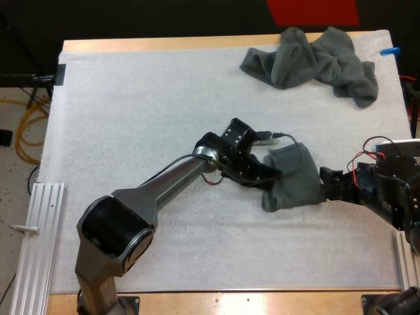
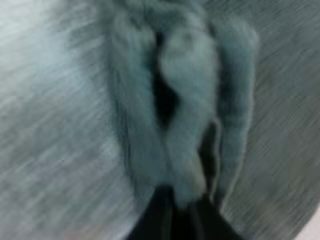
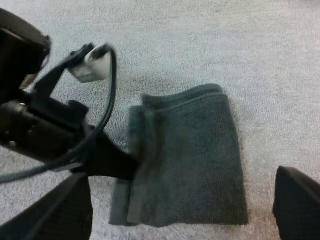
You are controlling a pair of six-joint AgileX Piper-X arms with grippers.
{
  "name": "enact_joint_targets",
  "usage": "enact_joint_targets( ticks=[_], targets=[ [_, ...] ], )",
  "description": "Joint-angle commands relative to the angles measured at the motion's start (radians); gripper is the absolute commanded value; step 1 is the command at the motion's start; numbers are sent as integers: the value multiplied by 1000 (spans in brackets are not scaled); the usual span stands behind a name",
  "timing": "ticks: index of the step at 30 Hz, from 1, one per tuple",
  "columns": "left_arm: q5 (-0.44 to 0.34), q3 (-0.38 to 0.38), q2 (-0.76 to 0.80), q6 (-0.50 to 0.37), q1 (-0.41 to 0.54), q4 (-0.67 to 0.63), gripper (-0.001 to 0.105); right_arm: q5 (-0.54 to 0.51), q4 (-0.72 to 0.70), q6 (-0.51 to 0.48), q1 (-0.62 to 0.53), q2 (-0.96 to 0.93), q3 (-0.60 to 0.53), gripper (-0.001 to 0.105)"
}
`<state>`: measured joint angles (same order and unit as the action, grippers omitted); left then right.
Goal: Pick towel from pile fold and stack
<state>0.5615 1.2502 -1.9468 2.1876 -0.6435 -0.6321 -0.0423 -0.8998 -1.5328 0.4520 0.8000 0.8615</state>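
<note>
A folded dark grey-green towel (image 1: pixel 296 178) lies flat on the white mat, right of centre. My left gripper (image 1: pixel 270 176) reaches it from the left and is shut on its layered edge. In the left wrist view the black fingers (image 2: pixel 160 220) pinch the towel's folds (image 2: pixel 185 115). My right gripper (image 1: pixel 326 187) sits at the towel's right side, open. Its fingers (image 3: pixel 65 210) stand wide apart above the mat, without touching the folded towel (image 3: pixel 195 155). A crumpled towel (image 1: pixel 315 60) lies at the far right of the mat.
The white mat (image 1: pixel 144 118) has free room across its left and middle. An aluminium rail (image 1: pixel 36 243) lies along the table's left side. My left arm (image 1: pixel 164 187) crosses the mat diagonally from the near left.
</note>
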Motion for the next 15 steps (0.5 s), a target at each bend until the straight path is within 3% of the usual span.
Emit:
enact_joint_targets(
  ticks=[1, 4, 11, 15],
  targets=[
    [-57, 5, 26, -67, 16, -64, 0, -6, -2, -12, 2, -5, 12, 72],
    [-117, 5, 52, -137, 58, -123, 0, -6, -2, -12, 2, -5, 12, 72],
    [-156, 5, 77, -275, 178, -227, 0, -6, -2, -12, 2, -5, 12, 72],
    [-324, 5, 77, -416, 261, -362, 0, -6, -2, -12, 2, -5, 12, 72]
  ],
)
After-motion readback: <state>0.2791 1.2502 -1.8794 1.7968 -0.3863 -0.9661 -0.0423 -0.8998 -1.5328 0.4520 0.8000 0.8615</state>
